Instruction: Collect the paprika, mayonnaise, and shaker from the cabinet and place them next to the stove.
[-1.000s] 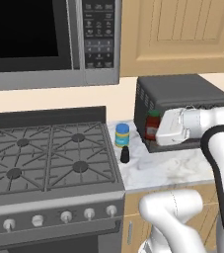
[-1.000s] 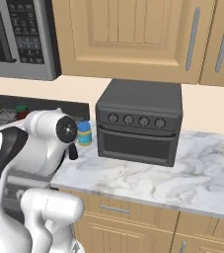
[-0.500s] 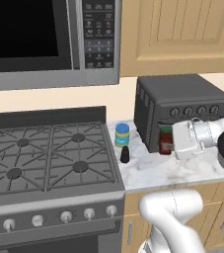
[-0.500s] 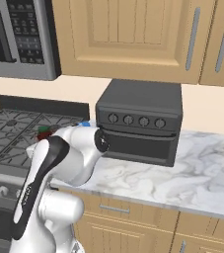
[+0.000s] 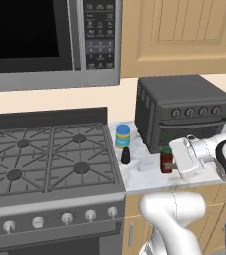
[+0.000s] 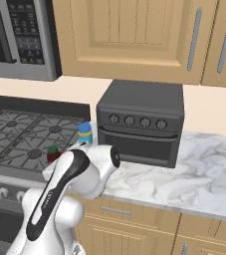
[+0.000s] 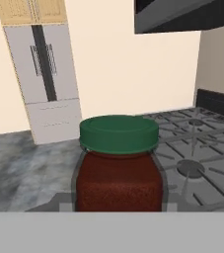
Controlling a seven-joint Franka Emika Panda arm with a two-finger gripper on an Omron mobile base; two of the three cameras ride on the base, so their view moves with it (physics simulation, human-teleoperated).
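Gripper [image 5: 170,160] lowered paprika [image 5: 167,160], marble counter [image 5: 147,172]

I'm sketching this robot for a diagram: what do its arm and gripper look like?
The arm is made of glossy white, rounded segments with dark bands at the joints and a black stripe along one link. The gripper is a blocky white hand. No cables show.

I'm watching both base cameras looking forward and down, sharing the stove [image 5: 50,164] and toaster oven [image 6: 140,127] from either side; the hand camera is sitting very near the paprika [image 7: 119,165].
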